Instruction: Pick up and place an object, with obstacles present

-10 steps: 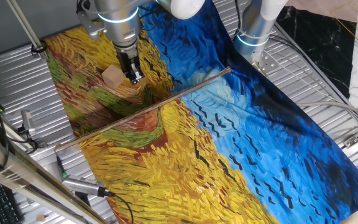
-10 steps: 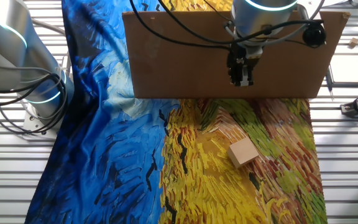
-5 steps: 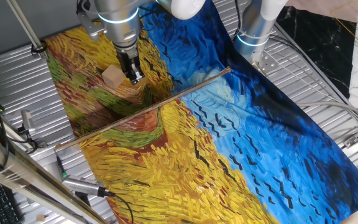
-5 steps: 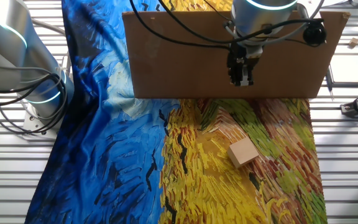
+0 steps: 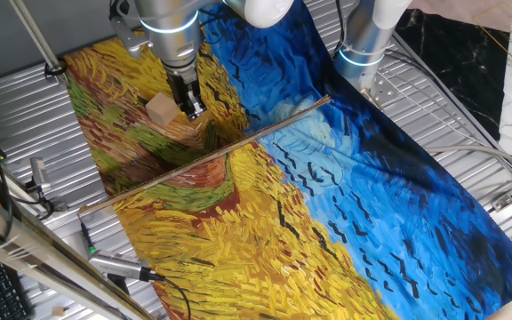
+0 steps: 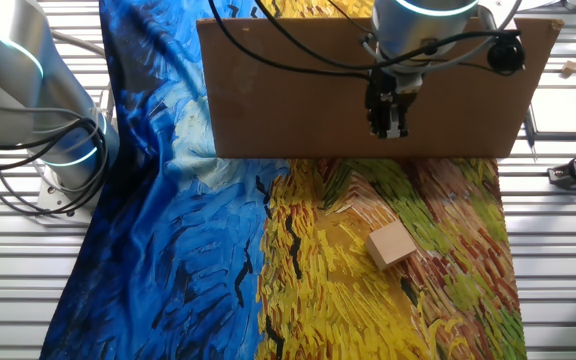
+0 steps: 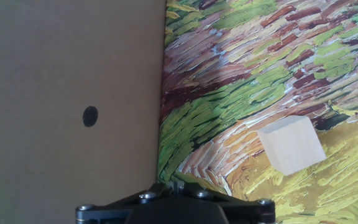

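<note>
In one fixed view, scanning from the left, the wooden cube [image 5: 161,109] rests on the painted cloth [image 5: 238,231] at about 10 o'clock of the frame, untouched. Just to its right, at its 3 o'clock, the gripper [image 5: 191,109] hangs above the cloth beside the cube, not around it. The fingers look drawn close together with nothing between them, though they are too small here to be sure. Further right and below, the top edge of an upright cardboard panel runs across the cloth from 8 o'clock up to 1 o'clock, apart from the cube.

In the other fixed view the gripper [image 6: 388,120] is high, in front of the brown cardboard panel [image 6: 268,90], with the cube [image 6: 392,245] at its 6 o'clock, well below. The hand view puts the cube [image 7: 291,145] at 3 o'clock, the panel filling the left half.

I judge the pick not yet begun: grasp, carry and placing all remain. Open cloth surrounds the cube; the panel bounds any path.
</note>
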Robot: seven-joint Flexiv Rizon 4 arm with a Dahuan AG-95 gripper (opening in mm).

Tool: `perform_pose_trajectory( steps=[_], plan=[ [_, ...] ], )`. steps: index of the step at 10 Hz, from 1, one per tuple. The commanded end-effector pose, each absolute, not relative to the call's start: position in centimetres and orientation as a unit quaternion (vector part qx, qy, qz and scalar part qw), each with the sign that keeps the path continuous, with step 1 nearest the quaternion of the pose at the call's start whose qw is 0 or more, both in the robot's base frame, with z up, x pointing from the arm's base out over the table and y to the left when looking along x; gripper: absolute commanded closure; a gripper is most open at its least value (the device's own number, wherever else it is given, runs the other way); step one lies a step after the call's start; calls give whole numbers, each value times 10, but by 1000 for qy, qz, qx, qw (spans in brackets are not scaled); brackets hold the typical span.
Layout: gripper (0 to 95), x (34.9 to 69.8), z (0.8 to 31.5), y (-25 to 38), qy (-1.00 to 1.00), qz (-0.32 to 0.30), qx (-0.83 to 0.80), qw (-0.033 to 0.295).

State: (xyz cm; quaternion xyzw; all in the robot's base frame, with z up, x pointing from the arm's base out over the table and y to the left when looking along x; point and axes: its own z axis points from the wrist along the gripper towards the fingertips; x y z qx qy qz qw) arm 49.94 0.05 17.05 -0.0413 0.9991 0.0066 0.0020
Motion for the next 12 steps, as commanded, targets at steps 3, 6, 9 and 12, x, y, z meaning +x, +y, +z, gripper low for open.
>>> perform_pose_trajectory(
  steps=[3, 6, 9, 12],
  plan=[
    [950, 500, 171, 0, 999, 6, -51, 2],
    [950, 500, 171, 0, 996, 7, -87, 5],
    [950, 500, 171, 0, 990, 13, -139, 6],
    [950, 500, 171, 0, 982, 13, -191, 1]
  ],
)
